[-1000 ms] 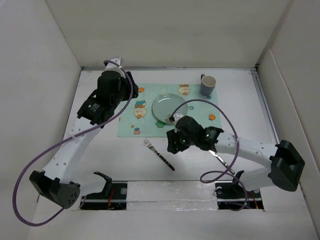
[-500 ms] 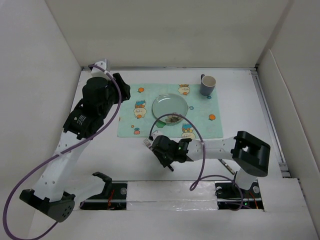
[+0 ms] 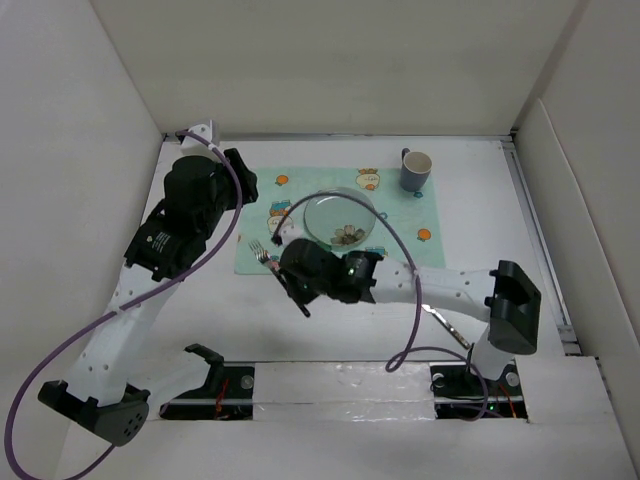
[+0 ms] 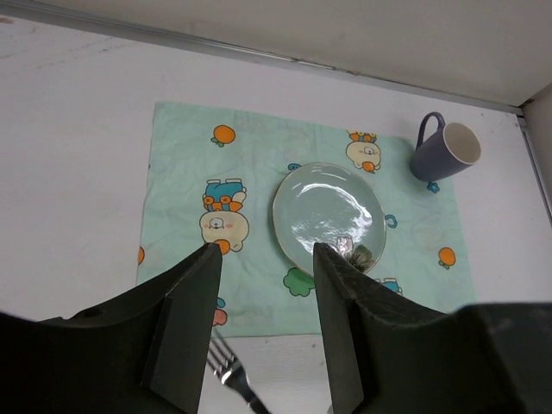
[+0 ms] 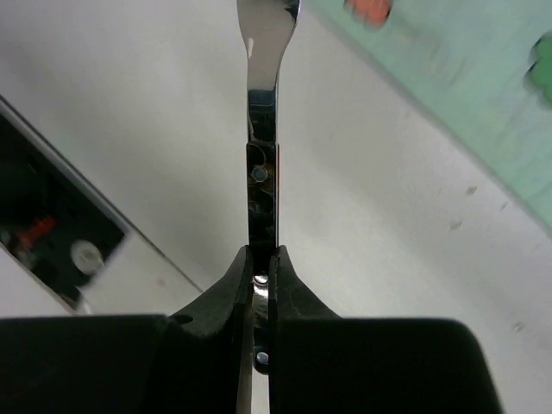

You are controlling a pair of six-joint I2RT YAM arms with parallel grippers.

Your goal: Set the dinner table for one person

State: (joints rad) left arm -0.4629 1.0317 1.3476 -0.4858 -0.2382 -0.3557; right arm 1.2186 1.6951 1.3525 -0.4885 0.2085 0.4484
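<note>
Pinching the fork [image 3: 265,253] by the handle, the right gripper [image 3: 290,275] holds it over the dinner table [image 3: 200,320] by the placemat's [image 3: 320,178] near-left corner (fork-placing step, I judge). Left wrist: left gripper [image 4: 265,259] spread, empty. Right wrist: fingers [image 5: 289,276] clamp the handle; next, lower it beside the plate [image 3: 325,215], release.

Plate [image 3: 325,210] on placemat [image 3: 410,215], mug [image 3: 416,170] seemingly on its corner.

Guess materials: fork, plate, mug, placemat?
fork: polished metal, likely steel; mirror-like reflections.
plate: glossy pale green, ceramic or glass; bright glare.
mug: blue-grey outside, pale inside; probably glazed ceramic.
placemat: matte printed cloth; faint wrinkles.
</note>
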